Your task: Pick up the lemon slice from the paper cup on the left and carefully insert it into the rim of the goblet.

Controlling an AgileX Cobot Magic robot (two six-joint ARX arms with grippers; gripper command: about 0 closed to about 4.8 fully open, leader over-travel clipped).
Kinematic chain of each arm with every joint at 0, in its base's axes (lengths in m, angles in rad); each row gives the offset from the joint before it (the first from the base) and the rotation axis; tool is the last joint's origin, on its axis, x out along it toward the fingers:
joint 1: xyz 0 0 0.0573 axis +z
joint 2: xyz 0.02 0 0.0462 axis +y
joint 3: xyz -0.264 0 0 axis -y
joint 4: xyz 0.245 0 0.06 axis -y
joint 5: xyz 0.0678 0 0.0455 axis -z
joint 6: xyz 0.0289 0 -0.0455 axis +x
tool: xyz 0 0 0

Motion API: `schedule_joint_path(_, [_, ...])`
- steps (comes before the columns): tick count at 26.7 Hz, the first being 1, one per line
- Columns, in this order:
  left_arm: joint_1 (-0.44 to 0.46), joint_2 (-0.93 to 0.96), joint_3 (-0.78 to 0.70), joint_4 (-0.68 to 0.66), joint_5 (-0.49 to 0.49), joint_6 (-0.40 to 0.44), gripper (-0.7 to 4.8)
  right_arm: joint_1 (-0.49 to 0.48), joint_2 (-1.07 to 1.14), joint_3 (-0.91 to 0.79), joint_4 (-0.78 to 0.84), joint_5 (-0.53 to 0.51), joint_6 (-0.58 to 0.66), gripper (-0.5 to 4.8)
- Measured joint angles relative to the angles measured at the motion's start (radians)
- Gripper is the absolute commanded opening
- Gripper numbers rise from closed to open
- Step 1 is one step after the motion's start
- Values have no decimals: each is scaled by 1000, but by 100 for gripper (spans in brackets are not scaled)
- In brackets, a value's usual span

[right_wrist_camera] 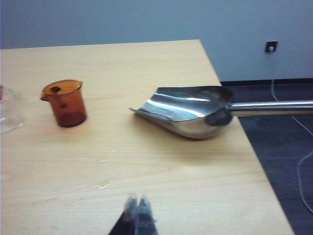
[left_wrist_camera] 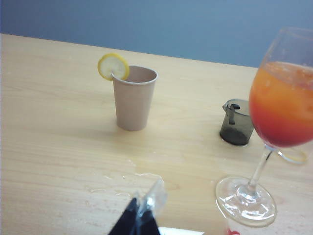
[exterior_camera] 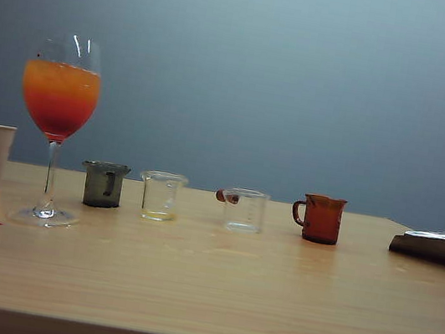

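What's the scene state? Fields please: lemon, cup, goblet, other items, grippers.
lemon: slice perched on cup rim, not yet moved
cup: paper cup upright, far left of table
goblet: goblet upright, right of cup, orange-red drink, rim bare
other items: dark mug, two clear beakers, amber mug, steel scoop at right edge
left gripper: shut, empty, short of cup and goblet
right gripper: shut, empty, short of scoop

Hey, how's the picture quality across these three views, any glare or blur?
Exterior view: dim, bluish, soft; streaks glint on the goblet. Left wrist view: brighter; the left end effector blurs at the edge. Right wrist view: glare on the metal scoop; the right end effector is out of focus.
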Motion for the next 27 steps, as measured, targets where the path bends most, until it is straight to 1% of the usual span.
schedule_joint_path(3, [0, 0, 0, -11, 0, 1, -6, 0, 0, 0, 0, 31, 0, -1])
schedule_joint_path(10, [0, 0, 7, -16, 0, -2, -6, 0, 0, 0, 9, 31, 2, -1])
schedule_joint_path(12, [0, 0, 34, -25, 0, -2, -6, 0, 0, 5, 31, 31, 28, -1])
schedule_joint_path(15, [0, 0, 114, -27, 0, -2, -6, 0, 3, 72, 29, 32, 113, -1])
schedule_joint_path(18, [0, 37, 191, -40, 0, -4, -6, 1, 10, 156, 51, 24, 137, -2])
schedule_joint_path(21, [0, 140, 257, -65, 0, -5, -6, 1, 82, 255, 32, -10, 134, -1])
schedule_joint_path(22, [0, 232, 306, -57, 5, -4, -6, 1, 156, 320, 26, -21, 132, -2])
schedule_joint_path(23, [2, 280, 332, -38, 20, -2, -6, 1, 200, 358, 26, -26, 129, -2])
schedule_joint_path(24, [10, 375, 382, 18, 57, -1, -6, 1, 282, 425, 32, -52, 113, -1])
schedule_joint_path(27, [39, 528, 465, 105, 125, 21, -6, 1, 419, 529, 32, -109, 84, -1])
